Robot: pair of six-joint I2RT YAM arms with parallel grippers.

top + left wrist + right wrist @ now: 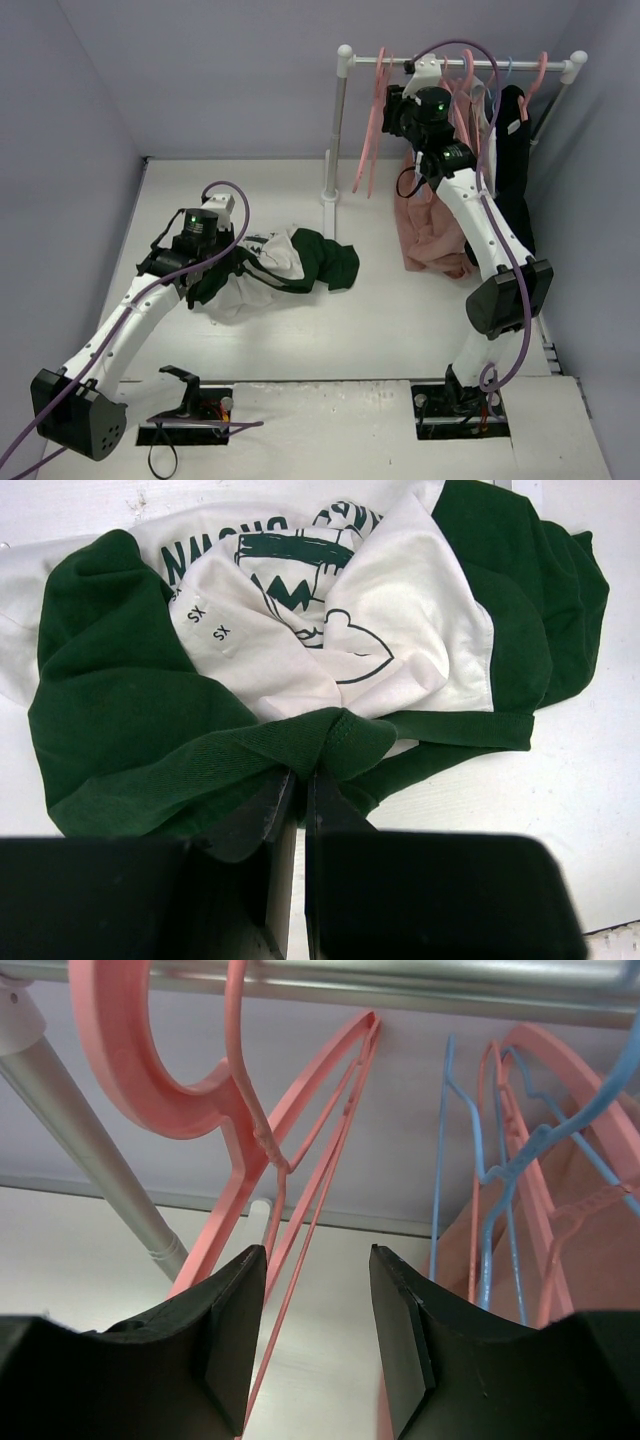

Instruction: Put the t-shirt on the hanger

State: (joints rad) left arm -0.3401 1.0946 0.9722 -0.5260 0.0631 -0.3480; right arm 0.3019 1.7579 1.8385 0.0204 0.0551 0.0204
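- Lying bunched on the white counter [400, 300]: the cream-white cloth t-shirt with dark green sleeves [400, 650], its green edge clamped in the left jaws.
- The thin pink triangle hanger [335, 1125] hangs between the right jaws, which stand apart.
- Step: grabbing it; next, squeeze and lift off.

One cream-white cloth t-shirt with dark green sleeves [300, 262] is lying on the table. One salmon-pink garment [425, 232], one black garment [512, 170], at least three pink plastic hangers [115, 1030] and two thin light-blue hangers [485, 1260] are hanging on one white rack [335, 120].
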